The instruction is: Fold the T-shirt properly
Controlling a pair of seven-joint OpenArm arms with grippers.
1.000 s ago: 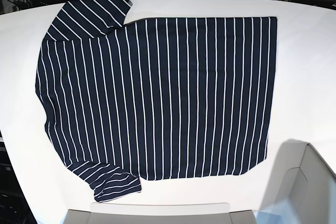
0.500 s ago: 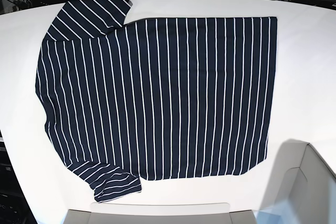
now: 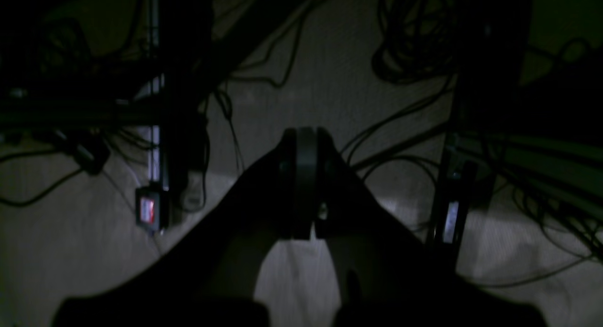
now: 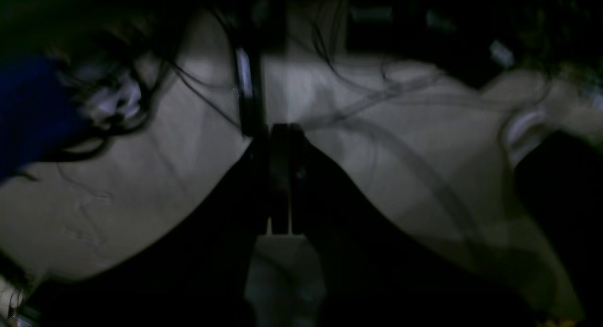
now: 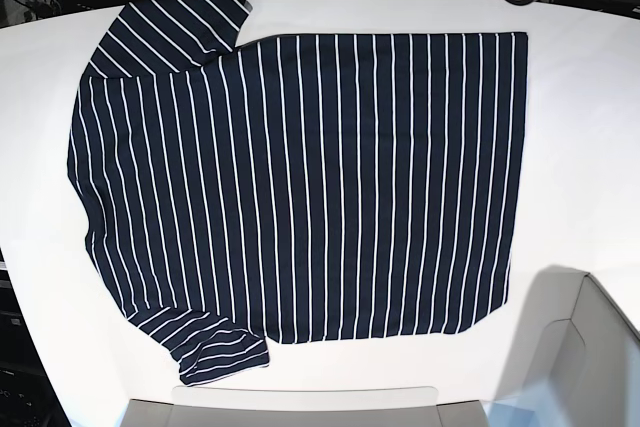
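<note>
The T-shirt point(image 5: 300, 187) is seen spread flat and unfolded on the white table point(image 5: 580, 147) in the base view, its dark navy cloth crossed all over by thin white stripes that run from the far edge toward the near edge. The straight hem is laid toward that view's right, while the two short sleeves are found on the left, one at the far corner point(image 5: 175, 22) and one at the near corner point(image 5: 215, 347); the near sleeve is slightly rumpled at its cuff. A pale box-like rim point(image 5: 570, 347) is seen at the near right corner of the table, just beside the shirt but apart from it. Only small white parts of the two arms are glimpsed at the top edge of the base view, well apart from the cloth. In the left wrist view the left gripper point(image 3: 304, 185) is shown in dim light with its fingers pressed together and nothing between them, above a grey floor point(image 3: 70, 251) strewn with dark cables point(image 3: 405, 44). In the right wrist view the right gripper point(image 4: 280, 181) is likewise shown with its fingers brought together on nothing, over the same dim floor, the picture being blurred
</note>
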